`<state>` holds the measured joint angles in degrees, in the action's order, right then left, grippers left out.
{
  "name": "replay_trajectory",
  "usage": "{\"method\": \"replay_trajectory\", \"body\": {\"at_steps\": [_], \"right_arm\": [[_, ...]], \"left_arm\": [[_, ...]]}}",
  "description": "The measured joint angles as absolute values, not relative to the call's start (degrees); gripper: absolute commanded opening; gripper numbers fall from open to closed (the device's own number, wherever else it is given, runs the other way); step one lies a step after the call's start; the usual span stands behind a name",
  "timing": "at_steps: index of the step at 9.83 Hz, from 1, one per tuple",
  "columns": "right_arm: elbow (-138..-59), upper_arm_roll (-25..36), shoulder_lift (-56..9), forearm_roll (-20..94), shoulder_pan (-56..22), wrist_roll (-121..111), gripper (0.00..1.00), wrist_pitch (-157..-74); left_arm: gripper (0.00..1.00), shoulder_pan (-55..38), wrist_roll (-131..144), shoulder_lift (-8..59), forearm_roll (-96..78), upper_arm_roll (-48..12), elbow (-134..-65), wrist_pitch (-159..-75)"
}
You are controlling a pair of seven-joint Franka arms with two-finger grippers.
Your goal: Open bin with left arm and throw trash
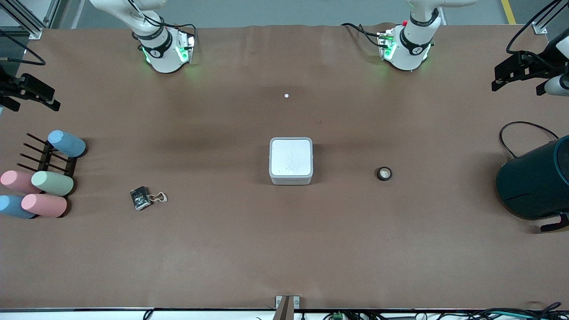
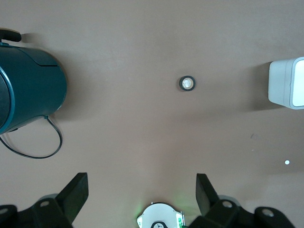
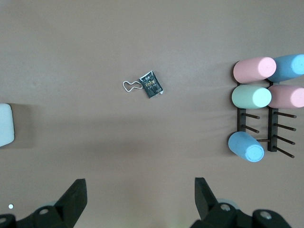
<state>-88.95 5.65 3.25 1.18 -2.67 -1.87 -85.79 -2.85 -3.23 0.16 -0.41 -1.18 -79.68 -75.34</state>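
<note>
A box sits shut at mid-table, its white lid flat and level, nothing touching it. Trash lies on either side of it: the tape ring near the box toward the left arm's end, the black packet with its beige loop farther from the box toward the right arm's end and a little nearer the front camera. A white dot lies farther from the front camera than the box.

Left gripper hangs high with jaws spread wide and empty, over bare table between the ring and the teal bin, so the box lies past the ring from it. Right gripper waits likewise, wide open and empty, over the table near the packet and a rack of coloured cups.

Nothing is started, by my reading. The bin's lid comes first, and the left arm has the shorter reach.
</note>
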Motion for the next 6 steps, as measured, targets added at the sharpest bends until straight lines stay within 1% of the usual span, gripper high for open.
{"method": "replay_trajectory", "body": {"at_steps": [4, 5, 6], "right_arm": [[-89.0, 5.7, 3.2, 1.2, -2.7, -1.9, 1.0, -85.8], [-89.1, 5.6, 3.2, 1.2, -2.7, -1.9, 1.0, -85.8], [-89.1, 5.6, 3.2, 1.2, -2.8, -1.9, 1.0, -85.7]], "left_arm": [[0.99, -3.5, -3.4, 1.4, -0.5, -1.7, -80.8, -75.4], [0.96, -4.6, -3.3, 3.1, -0.7, -2.3, -81.3, -76.0], [0.78, -6.4, -1.3, 5.4, -0.8, -3.1, -81.5, -78.2]]}}
